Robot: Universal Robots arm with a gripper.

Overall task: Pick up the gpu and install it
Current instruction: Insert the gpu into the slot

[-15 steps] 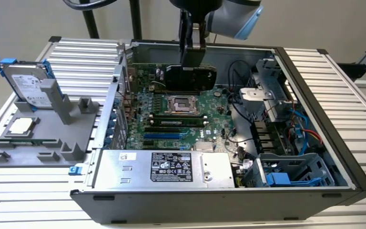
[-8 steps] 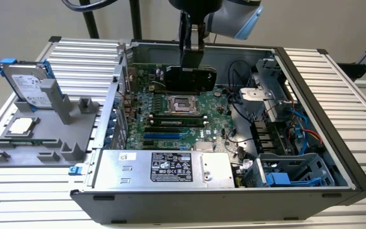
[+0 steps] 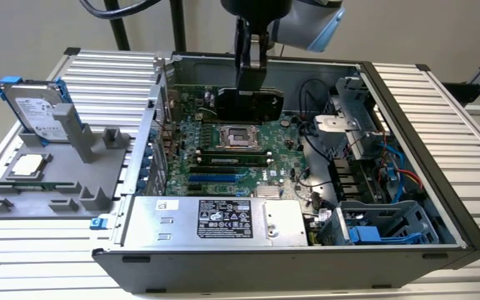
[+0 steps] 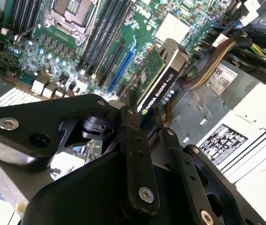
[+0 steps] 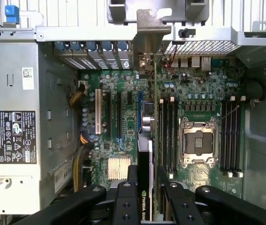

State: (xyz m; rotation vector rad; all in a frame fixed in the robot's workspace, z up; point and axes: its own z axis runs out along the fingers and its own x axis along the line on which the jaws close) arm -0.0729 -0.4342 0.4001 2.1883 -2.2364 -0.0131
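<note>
- The open computer case [image 3: 440, 206] lies on its side on a ribbed metal table [image 3: 457, 112], its inside facing up; it takes up most of the exterior view.
- The green motherboard [image 3: 223, 169] covers the floor of the case, with its bare processor socket [image 3: 238, 136] near the middle. The socket also shows in the first wrist view [image 5: 197, 147], between banks of memory slots.
- The silver power supply [image 3: 223, 222] sits along the case's near edge in the exterior view. In the first wrist view [image 5: 15, 136] it lies beside the expansion slots [image 5: 109, 115].
- A grey holder tray [image 3: 35, 187] stands on the table, just outside the case at the exterior view's left.
- A silver hard drive [image 3: 35, 109] with blue rails stands upright in that tray.
- The robot arm [image 3: 294, 19] reaches down from above into the far part of the case.
- The gripper [image 5: 147, 187] has its black fingers [image 5: 125, 201] closed on the graphics card, one on each face of it.
- The graphics card [image 3: 249, 103] is held edge-on above the motherboard, clear of the slots. In the second wrist view [image 4: 158, 77] its green board and black shroud stick out past the fingertips.
- The card's silver bracket [image 5: 149, 33] stands at the case's rear wall in the first wrist view.
</note>
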